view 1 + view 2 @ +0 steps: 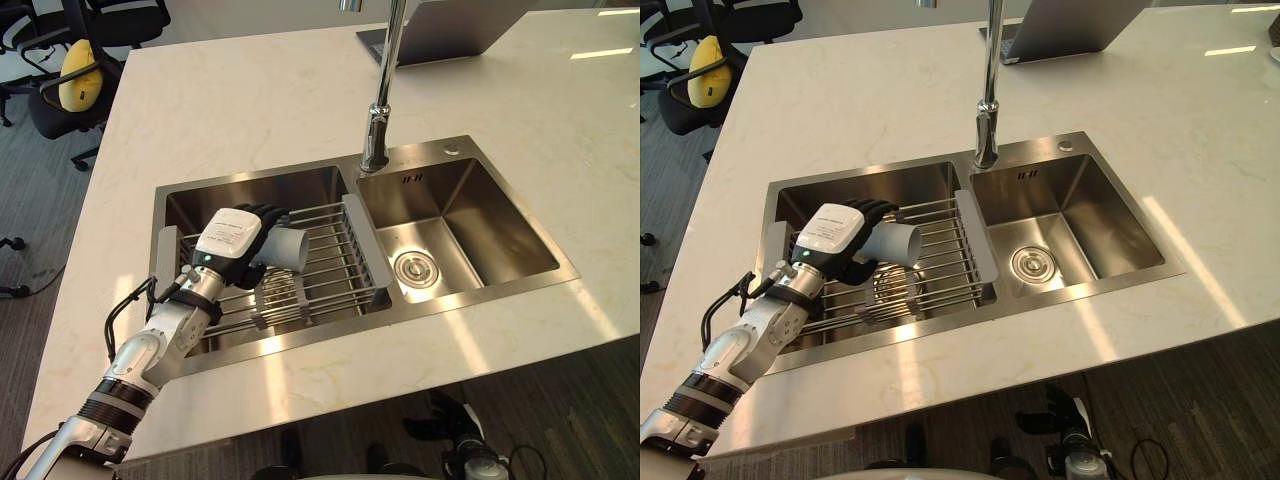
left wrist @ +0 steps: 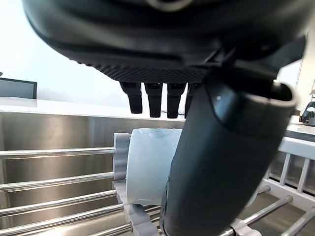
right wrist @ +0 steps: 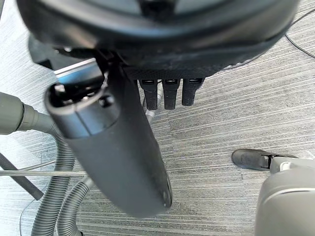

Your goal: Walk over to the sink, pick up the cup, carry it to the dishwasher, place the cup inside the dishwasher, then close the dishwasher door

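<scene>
The right hand [image 3: 162, 29] hangs over grey carpet [image 3: 236, 113], close to the robot. Its fingers [image 3: 170, 91] point straight out and its thumb stands apart; it holds nothing.

The left arm reaches in from the lower left, over the near edge of the counter [image 1: 250, 110] and into the sink [image 1: 470, 150]. The left hand [image 1: 230, 238] sits over the left basin with a white cover on its back. It is still open round the cup [image 1: 290, 250]: the fingers [image 1: 265, 212] reach nearly straight over the top of it and the thumb [image 2: 216, 162] crosses its near side, so the cup lies between them. The cup is pale grey and lies on its side, with its open mouth turned toward the right basin. It is just above the rack [image 1: 330, 262], a frame of metal bars with grey end pieces that spans the left basin. Whether the cup rests on the bars or is clear of them cannot be told.

The right basin is bare steel with a round drain [image 1: 412, 267] in its floor. Behind the wall between the two basins rises the tap [image 1: 378, 110], tall and chrome.

Farther back on the counter lies a laptop [image 1: 450, 25]. Off the counter's far left corner stands a black chair [image 1: 60, 110] carrying a yellow cushion [image 1: 78, 75].
</scene>
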Motion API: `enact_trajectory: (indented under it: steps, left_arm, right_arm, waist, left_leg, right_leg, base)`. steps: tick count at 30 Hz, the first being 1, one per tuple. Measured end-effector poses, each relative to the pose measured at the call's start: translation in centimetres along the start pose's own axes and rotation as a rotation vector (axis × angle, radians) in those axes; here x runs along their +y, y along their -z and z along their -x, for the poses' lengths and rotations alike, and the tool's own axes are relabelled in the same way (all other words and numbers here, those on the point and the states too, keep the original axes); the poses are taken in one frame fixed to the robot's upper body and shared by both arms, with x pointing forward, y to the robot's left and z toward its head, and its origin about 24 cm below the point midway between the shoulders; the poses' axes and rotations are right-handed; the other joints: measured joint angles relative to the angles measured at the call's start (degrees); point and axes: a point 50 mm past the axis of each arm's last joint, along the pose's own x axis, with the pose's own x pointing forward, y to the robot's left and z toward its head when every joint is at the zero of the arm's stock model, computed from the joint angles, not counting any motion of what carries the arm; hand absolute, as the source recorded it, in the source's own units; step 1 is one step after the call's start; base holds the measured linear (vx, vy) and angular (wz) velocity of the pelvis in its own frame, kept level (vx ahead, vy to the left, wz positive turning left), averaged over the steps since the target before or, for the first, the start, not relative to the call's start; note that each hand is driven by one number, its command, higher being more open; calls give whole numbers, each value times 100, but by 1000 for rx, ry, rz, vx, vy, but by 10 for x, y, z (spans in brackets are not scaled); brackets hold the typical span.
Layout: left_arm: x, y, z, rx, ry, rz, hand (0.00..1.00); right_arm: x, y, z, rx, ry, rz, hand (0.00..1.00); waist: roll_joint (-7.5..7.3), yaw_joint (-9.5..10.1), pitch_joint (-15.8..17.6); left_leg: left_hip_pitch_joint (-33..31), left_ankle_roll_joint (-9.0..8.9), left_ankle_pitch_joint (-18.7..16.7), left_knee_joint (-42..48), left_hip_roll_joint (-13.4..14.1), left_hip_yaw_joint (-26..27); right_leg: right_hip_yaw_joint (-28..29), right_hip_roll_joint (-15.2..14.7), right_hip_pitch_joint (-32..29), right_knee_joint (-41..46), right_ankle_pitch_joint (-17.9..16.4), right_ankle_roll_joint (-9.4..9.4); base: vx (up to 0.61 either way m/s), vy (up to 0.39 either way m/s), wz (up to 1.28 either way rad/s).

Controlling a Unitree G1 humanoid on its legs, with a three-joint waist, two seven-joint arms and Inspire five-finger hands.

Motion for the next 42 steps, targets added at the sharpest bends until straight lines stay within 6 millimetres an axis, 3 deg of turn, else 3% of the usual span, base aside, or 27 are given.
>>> enact_trajectory:
  steps: [7,20,21,30,42]
  left_arm:
    - [-7,7,3,26,36,-4,90]
    - [1,19,1,-36,154,-90,90]
    - [2,20,2,-39,160,-100,30]
    - [19,20,-10,-83,146,-164,30]
    - [20,22,-10,-83,149,-151,30]
  right_arm:
    - [-8,0,0,-1,15,15,90]
    - [-15,-2,-1,-5,15,30,90]
    - [-15,-2,-1,-5,15,31,90]
    - [-12,-7,-3,-18,-20,62,90]
    - [-12,-10,-4,-27,-17,63,90]
  waist:
    - [15,0,-3]
    - [125,-20,-5]
    - [134,-32,0]
    - [155,-140,8]
    - [226,-144,38]
  left_leg:
    - [6,1,1,0,-2,-1]
    - [10,2,2,0,-8,-4]
    - [10,2,2,0,-9,-4]
    - [10,2,1,-1,-13,-1]
    - [10,2,1,-1,-13,4]
  right_leg:
    - [-3,-2,8,0,4,0]
    - [-8,-9,13,-2,4,1]
    - [-8,-10,13,-2,4,1]
    - [-2,-13,12,-6,5,1]
    - [3,-13,11,-7,8,2]
  base:
    - [0,0,0]
    - [0,0,0]
    - [0,0,0]
    - [0,0,0]
    - [0,0,0]
